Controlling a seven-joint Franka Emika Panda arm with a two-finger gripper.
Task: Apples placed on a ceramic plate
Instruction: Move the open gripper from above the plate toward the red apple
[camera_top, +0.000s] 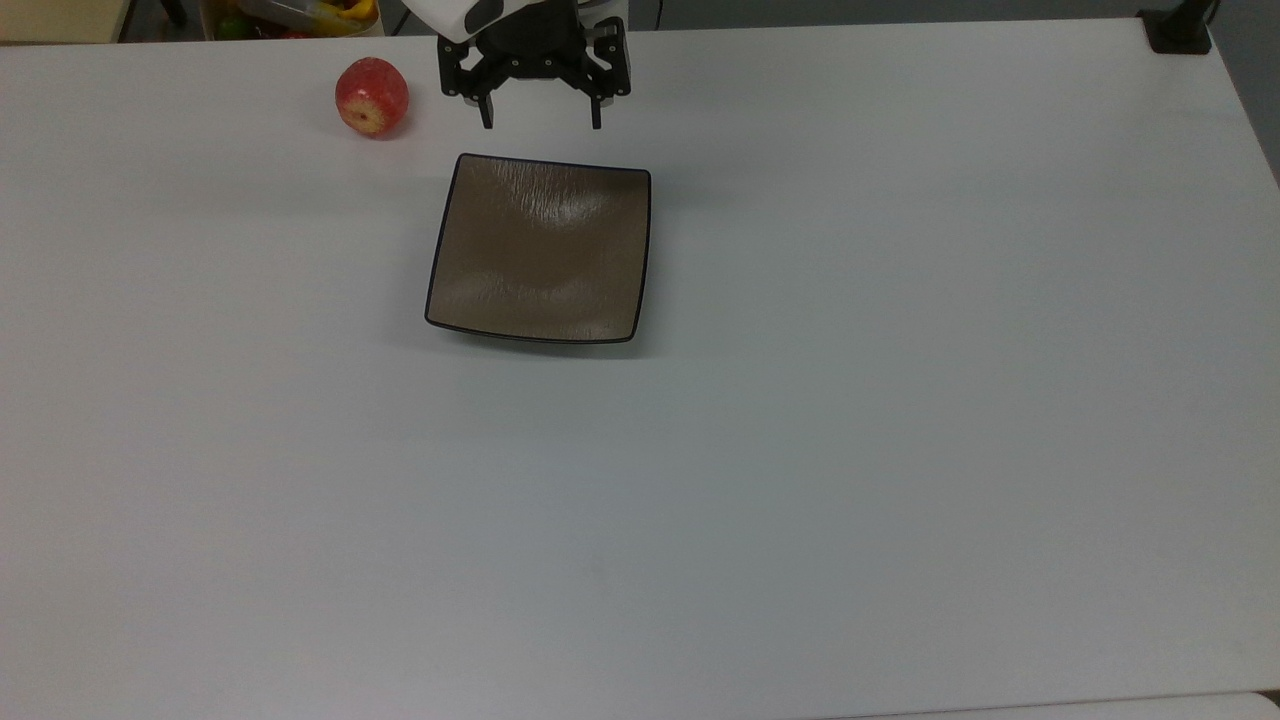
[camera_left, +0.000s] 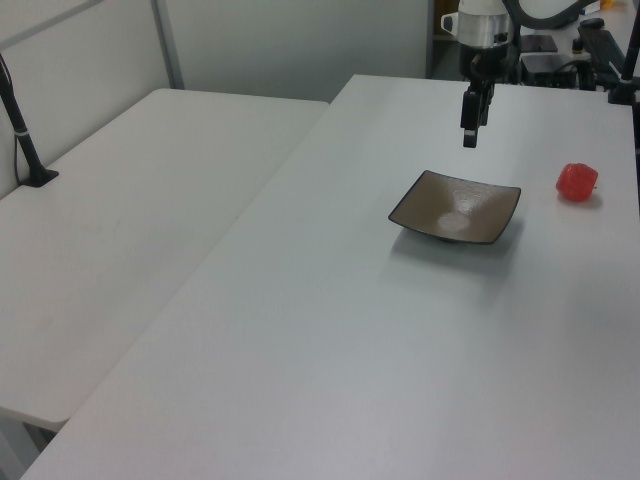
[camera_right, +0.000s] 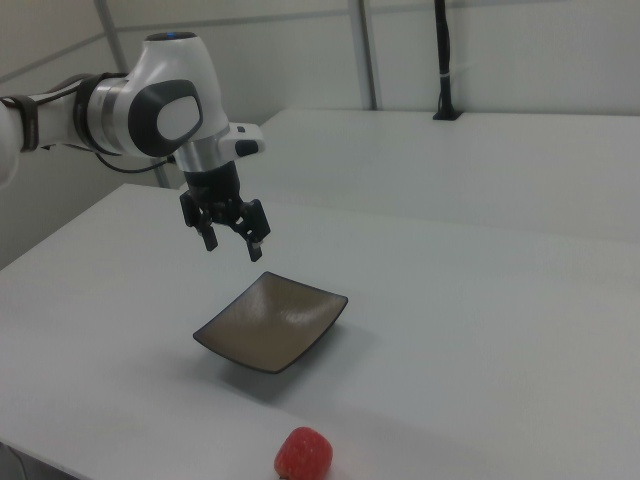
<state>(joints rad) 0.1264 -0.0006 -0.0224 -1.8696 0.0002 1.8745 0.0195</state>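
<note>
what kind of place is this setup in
Probably a robotics lab or office workspace: a white robot arm's open black gripper hangs above a plain white table bearing just a square glossy brown plate and a small red apple, with grey partition walls behind.

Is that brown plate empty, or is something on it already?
Empty. The plate shows only bare glaze, and the apple lies apart on the table.

Top view looks straight down; left and right views face the plate (camera_left: 455, 207) from adjacent sides.
</note>
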